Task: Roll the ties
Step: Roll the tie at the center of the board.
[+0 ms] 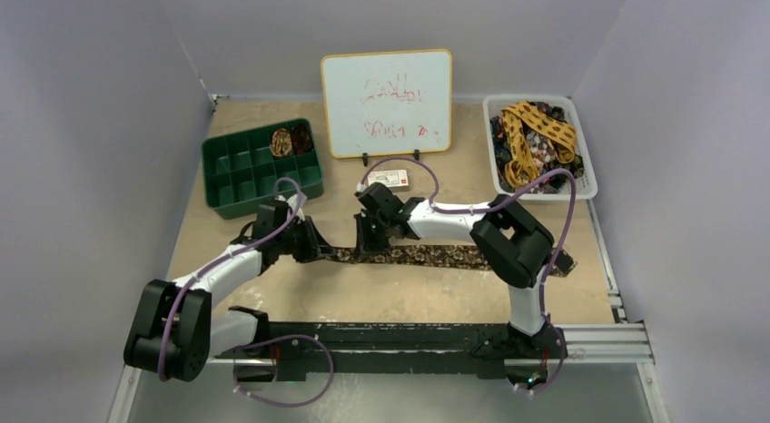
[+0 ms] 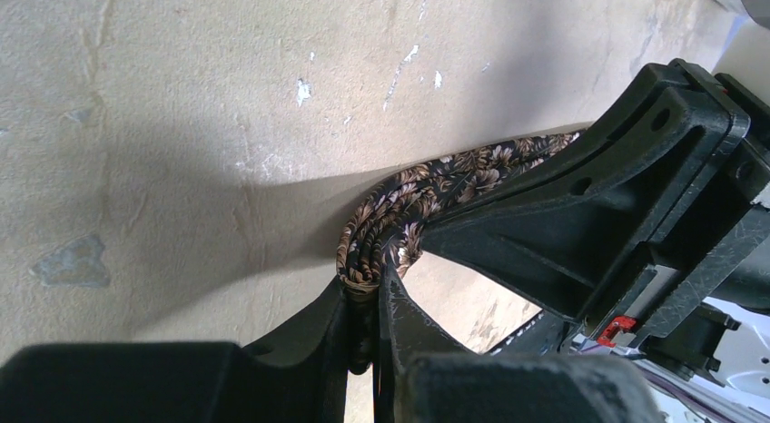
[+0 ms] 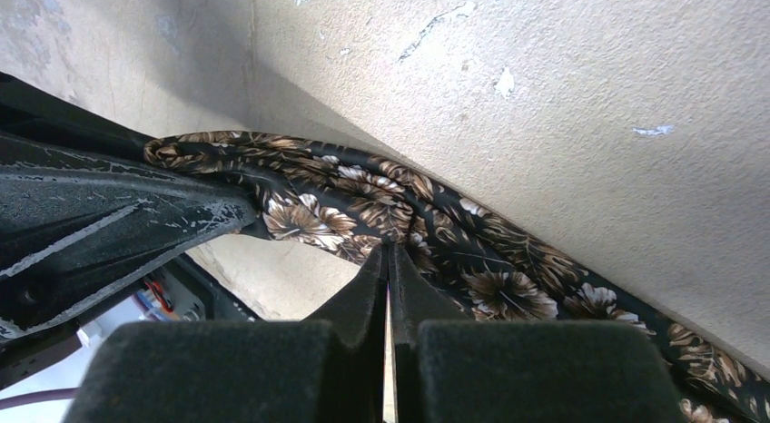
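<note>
Ties stand at different stages. The dark brown, leaf-printed fabric necktie (image 1: 436, 255) has one end folded into a small loop, and the left jaws are pressed together on it. Just beside them, the right jaws are also closed, nipping the same fabric. Beyond the right jaws the rest of its length lies flat and unrolled on the beige surface (image 1: 409, 296). Judging by this, the roll is barely begun. Two finished coils, one brown and one darker, sit in compartments of the green plastic divided tray (image 1: 227, 164), behind the left jaws. A white basket (image 1: 495, 160), well behind the right jaws, holds a heap of loose ties, a mustard yellow one (image 1: 536, 123) on top.
</note>
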Robot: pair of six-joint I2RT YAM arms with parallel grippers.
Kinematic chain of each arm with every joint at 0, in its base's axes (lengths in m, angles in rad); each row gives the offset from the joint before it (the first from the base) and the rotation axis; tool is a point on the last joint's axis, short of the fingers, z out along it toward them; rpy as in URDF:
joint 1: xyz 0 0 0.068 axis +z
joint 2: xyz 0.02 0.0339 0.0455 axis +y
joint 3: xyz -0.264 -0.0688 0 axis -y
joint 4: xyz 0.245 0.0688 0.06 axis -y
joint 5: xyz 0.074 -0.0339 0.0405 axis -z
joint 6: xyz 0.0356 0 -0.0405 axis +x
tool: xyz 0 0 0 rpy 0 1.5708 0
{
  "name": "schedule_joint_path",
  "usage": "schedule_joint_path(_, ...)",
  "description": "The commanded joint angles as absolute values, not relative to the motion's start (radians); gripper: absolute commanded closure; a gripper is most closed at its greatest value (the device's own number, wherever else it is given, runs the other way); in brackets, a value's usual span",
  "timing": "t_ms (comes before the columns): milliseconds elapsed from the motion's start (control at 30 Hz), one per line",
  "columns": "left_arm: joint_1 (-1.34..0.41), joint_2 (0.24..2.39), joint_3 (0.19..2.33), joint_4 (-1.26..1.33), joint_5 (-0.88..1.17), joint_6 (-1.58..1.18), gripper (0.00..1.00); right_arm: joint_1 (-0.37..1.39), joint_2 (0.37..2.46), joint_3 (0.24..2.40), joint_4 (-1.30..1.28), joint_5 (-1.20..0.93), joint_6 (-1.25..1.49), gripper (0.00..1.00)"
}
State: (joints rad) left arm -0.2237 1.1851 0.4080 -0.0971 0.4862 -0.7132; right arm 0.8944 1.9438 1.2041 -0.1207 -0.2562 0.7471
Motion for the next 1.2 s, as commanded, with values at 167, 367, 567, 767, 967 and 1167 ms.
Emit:
schedule_joint_path(167,-0.224,1.162,0.457,-0.140,0.443,-0.702,0.94,0.880,1.819,1.208,-0.151,-0.245,0.756,0.95)
schedule_joint_path(367,-0.224,1.163,0.453,-0.131,0.434,-0.724,0.94,0.880,1.871,1.211,-0.161,-0.235,0.762,0.97)
schedule_joint_path(567,-0.224,1.156,0.446,-0.115,0.437,-0.746,0.94,0.880,1.936,1.212,-0.112,-0.251,0.773,0.98)
schedule_joint_path(767,-0.232,1.149,0.457,-0.148,0.408,-0.737,0.94,0.879,1.977,1.207,-0.113,-0.246,0.779,0.99)
schedule_joint_path(967,-0.294,1.126,0.528,-0.287,0.284,-0.692,0.95,0.879,1.968,1.195,-0.116,-0.243,0.787,0.99)
schedule_joint_path(1167,-0.405,1.162,0.638,-0.418,0.093,-0.670,0.96,0.880,1.887,1.197,-0.124,-0.218,0.776,0.96)
